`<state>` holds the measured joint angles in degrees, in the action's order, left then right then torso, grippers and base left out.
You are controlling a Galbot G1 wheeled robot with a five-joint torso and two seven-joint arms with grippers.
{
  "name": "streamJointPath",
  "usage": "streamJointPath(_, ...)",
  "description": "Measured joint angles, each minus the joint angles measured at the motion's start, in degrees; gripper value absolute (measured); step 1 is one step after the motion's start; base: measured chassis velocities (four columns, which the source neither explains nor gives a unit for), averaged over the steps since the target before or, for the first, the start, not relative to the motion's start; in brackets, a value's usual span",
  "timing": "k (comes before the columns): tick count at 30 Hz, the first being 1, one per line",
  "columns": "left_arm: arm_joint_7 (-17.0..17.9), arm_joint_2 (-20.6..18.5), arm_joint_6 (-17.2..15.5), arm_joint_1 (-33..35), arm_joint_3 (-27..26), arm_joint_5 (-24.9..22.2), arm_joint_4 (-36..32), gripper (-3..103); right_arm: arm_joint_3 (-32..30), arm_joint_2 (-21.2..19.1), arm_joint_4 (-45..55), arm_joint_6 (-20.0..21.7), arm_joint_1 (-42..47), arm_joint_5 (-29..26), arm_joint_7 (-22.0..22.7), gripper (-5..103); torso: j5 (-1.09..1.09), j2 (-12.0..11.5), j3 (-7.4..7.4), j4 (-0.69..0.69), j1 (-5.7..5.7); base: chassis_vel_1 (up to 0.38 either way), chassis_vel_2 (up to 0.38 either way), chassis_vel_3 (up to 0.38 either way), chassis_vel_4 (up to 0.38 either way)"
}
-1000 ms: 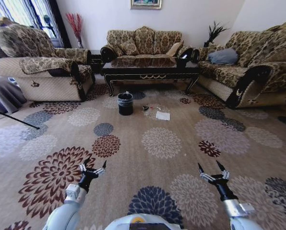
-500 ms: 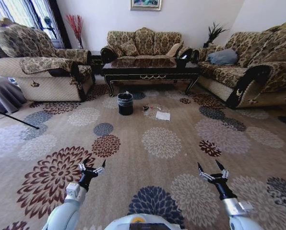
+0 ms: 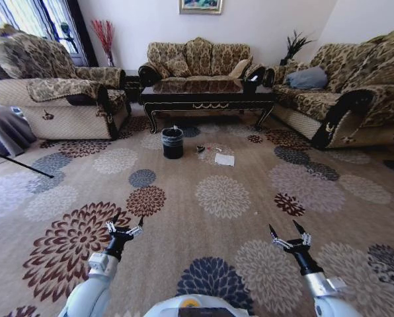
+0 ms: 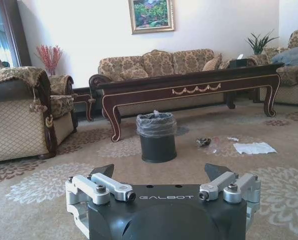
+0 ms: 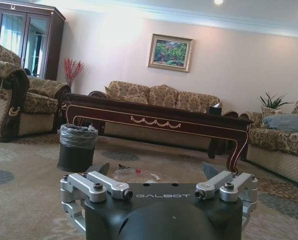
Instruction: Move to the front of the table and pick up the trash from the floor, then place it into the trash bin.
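Approach stage, nothing picked up. Left gripper [image 3: 124, 229] and right gripper [image 3: 287, 238] both held low over the carpet, fingers apart, empty. Trash [image 3: 224, 159] lies on the floor before the table [image 3: 207, 94], just beside the bin [image 3: 172, 142]. All well ahead. Remaining: close in, pick up, bin it.

Black bin [image 3: 172, 143], near-black gold-trimmed table [image 3: 209, 97], white paper [image 3: 224, 159], seemingly red-capped bottle [image 5: 134, 172].
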<state>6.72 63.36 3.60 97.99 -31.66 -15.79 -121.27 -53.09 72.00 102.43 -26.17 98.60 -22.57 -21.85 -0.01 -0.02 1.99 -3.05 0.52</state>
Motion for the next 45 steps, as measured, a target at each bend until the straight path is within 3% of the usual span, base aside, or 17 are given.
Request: streamJointPath(45,0.2,0.5,-0.1,-0.7,-0.3,-0.3,0.7,100,0.2,-0.2,0.1,0.5,-0.5,1.1,0.6,100,0.0,0.0,0.27,-0.01,0.06,-0.211,0.221,0.216,-0.216)
